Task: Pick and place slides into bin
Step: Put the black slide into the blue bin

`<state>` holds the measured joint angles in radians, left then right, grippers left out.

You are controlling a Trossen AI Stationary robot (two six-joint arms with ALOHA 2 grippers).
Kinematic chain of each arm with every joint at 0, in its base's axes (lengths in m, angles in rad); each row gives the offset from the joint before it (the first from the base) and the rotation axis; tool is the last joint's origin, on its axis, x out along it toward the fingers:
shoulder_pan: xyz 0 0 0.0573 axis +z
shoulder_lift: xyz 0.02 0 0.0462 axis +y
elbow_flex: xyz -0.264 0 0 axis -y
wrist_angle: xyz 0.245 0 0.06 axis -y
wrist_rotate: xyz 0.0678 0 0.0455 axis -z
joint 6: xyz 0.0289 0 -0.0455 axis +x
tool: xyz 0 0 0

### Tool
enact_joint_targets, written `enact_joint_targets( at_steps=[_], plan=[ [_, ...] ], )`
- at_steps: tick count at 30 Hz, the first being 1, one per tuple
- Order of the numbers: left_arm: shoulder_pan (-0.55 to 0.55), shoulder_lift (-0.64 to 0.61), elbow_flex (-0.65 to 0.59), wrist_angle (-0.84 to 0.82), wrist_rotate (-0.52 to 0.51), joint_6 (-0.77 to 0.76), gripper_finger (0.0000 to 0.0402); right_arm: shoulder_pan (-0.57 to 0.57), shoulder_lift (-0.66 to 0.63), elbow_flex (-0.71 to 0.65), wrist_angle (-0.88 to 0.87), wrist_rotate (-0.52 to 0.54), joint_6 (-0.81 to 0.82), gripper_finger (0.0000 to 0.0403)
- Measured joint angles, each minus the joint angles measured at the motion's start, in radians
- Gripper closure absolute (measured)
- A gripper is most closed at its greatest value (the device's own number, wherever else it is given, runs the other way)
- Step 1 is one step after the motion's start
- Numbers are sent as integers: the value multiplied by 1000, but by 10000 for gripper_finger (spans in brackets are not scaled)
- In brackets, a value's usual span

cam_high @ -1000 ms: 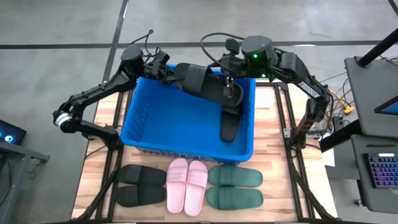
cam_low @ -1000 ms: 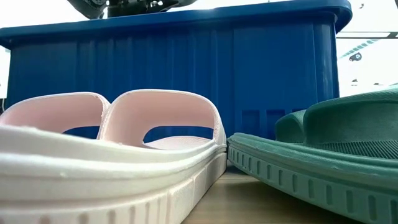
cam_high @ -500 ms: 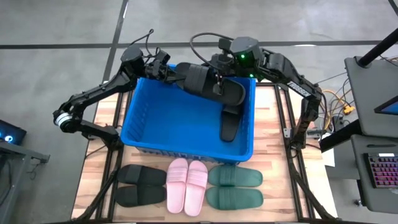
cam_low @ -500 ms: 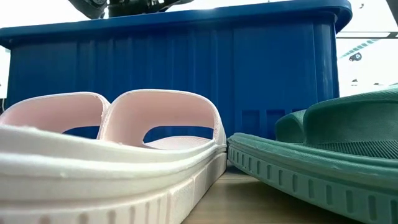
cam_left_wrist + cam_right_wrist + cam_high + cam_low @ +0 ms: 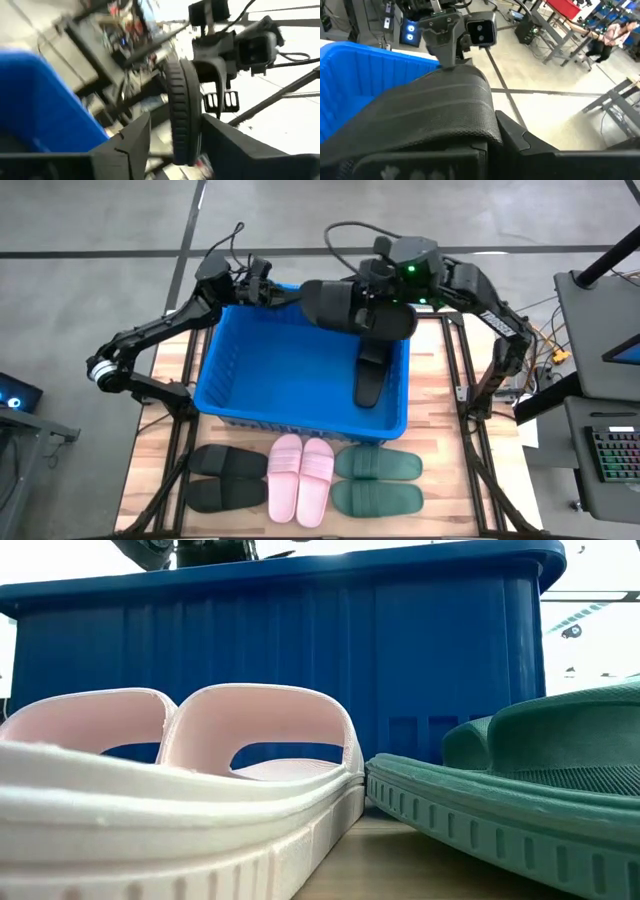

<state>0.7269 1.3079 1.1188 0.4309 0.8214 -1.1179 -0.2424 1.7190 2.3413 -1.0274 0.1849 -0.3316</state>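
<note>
We see the right gripper closed on a black slide, which it holds in the air above the far edge of the bin; in the right wrist view the ribbed strap of this slide fills the space over the two dark fingers, so the grasp seems firm. The left gripper is at the far left corner of the bin, near the other end of the same slide. In the left wrist view its fingers stand apart with the sole of the slide on edge between them, and we cannot tell if they touch it. One more black slide already lies inside the bin at its right side. On the table in front of the bin we find a black pair, a pink pair and a green pair, all not yet taken. We judge that the step in hand is taking the slide away: the next move calls for lifting the held slide up and out past the right edge of the bin, with the left gripper kept clear so that the slide comes free.
</note>
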Motion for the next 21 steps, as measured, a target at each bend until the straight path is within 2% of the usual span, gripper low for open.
enact_joint_targets(
  at_steps=[3,5,8,14,21],
  plan=[
    [9,0,-1,70,-77,92,230,0,-36,0,-10,-1,32,394],
    [16,0,-2,123,-128,169,226,1,-57,1,-24,36,56,394],
    [18,-4,-3,215,-170,292,226,1,-81,2,-44,139,116,394],
    [18,-39,10,300,-242,597,238,0,-108,2,-68,424,332,394],
    [18,-76,12,293,-251,742,240,0,-82,-7,-59,575,481,394]
  ],
)
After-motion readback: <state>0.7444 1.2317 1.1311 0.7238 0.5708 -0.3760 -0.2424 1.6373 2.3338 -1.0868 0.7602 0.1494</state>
